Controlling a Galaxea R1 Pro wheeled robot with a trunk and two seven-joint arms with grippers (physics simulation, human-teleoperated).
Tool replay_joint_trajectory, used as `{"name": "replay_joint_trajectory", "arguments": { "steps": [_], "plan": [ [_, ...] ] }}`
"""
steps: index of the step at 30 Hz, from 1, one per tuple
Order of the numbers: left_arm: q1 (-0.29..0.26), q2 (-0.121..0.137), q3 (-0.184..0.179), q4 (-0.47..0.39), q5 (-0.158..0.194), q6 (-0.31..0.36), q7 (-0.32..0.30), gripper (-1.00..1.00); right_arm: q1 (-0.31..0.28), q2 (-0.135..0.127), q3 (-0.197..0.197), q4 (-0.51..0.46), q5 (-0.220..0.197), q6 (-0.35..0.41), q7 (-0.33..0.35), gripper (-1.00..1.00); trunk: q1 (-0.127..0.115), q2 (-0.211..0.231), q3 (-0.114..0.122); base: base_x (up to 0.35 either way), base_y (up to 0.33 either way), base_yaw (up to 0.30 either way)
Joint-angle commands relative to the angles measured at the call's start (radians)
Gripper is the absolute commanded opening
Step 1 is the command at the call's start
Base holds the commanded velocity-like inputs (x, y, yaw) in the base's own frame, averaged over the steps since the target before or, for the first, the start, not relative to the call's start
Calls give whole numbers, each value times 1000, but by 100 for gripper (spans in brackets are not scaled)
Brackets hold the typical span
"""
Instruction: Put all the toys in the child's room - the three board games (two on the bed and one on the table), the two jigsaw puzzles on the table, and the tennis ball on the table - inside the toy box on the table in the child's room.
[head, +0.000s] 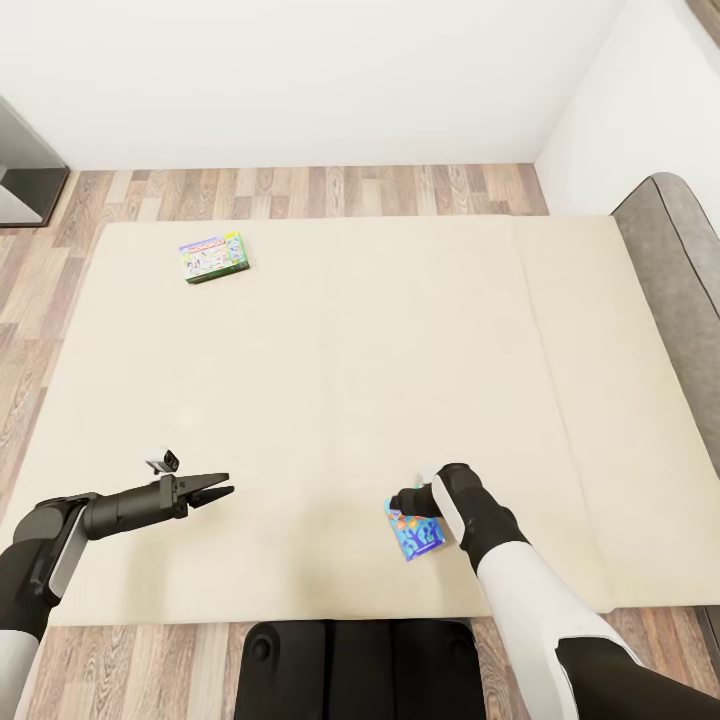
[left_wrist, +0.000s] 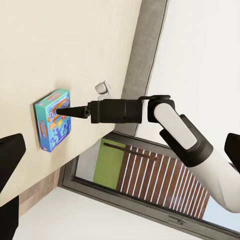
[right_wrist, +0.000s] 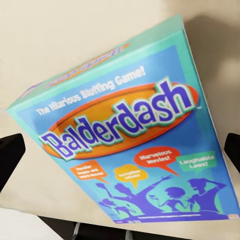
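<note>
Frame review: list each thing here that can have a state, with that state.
Blue board game: lying flat near the bed's near edge, under the right pincer, not lifted.
Green-bordered board game: lying flat at the bed's far left, untouched.
Right pincer: open, over the blue game.
Left pincer: open, holding nothing, above the bed.

The blue board game (right_wrist: 125, 130) reads "Balderdash", "The Hilarious Bluffing Game!", "Marvelous Movies!", "Laughable Laws".

White walls (head: 300, 70), wood-plank floor (head: 300, 190), slatted brown shutters (left_wrist: 155, 182)
</note>
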Motion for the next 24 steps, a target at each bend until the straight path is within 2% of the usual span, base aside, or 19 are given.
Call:
{"name": "replay_joint_trajectory", "arguments": {
  "steps": [1, 17, 24],
  "plan": [
    [0, 0, 0, 0, 1, 11, -3, 100, 0, 1, -4, -1, -3, 4, 0, 100, 1, -2, -1, 0, 0, 0],
    [0, 0, -1, 0, 1, 11, -3, 100, 0, 1, -2, -1, -2, 1, 0, 100, 1, -2, -1, 0, 16, 0],
    [0, 0, -1, 0, 1, 11, -3, 100, 0, 1, 1, 14, -1, -29, 0, 100, 1, -2, -1, 0, 12, 0]
  ]
}}
